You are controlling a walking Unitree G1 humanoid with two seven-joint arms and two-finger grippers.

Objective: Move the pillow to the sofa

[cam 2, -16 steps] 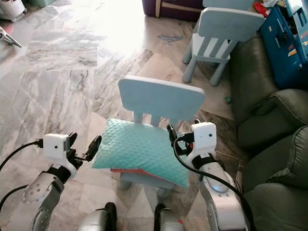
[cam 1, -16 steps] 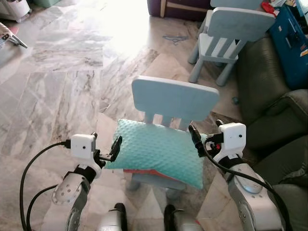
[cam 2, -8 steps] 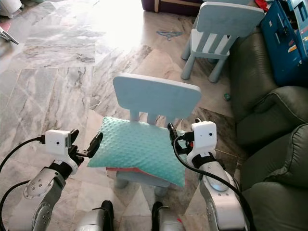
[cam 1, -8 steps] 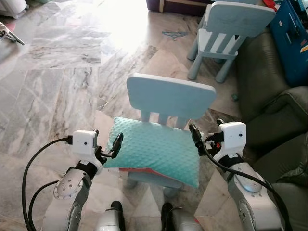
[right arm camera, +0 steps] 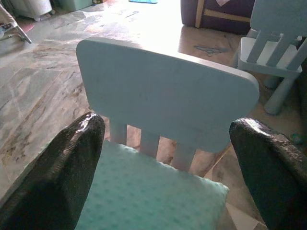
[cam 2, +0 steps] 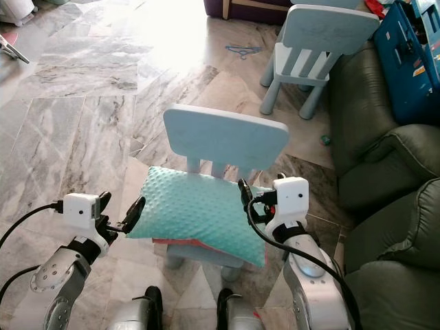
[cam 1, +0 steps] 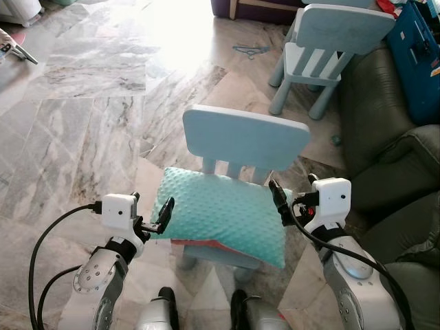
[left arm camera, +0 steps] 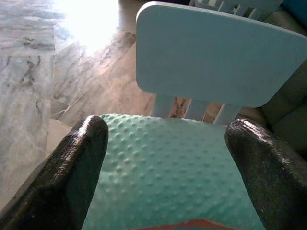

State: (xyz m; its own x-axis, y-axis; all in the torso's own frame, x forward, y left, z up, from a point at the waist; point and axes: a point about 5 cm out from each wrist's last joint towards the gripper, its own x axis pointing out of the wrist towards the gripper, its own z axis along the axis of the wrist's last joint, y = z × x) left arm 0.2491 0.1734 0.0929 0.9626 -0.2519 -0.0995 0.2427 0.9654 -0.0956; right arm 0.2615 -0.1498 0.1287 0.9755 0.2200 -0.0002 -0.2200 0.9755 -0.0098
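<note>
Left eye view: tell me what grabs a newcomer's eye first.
A mint green dotted pillow lies on the seat of a small pale blue chair, right in front of the robot. The left gripper and right gripper flank its two ends, fingers open. A dark green sofa stands to the right.

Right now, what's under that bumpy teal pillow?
The teal pillow lies on the seat of a small pale blue chair. A red-orange layer peeks out beneath its front edge; the pillow hides the rest of it.
</note>
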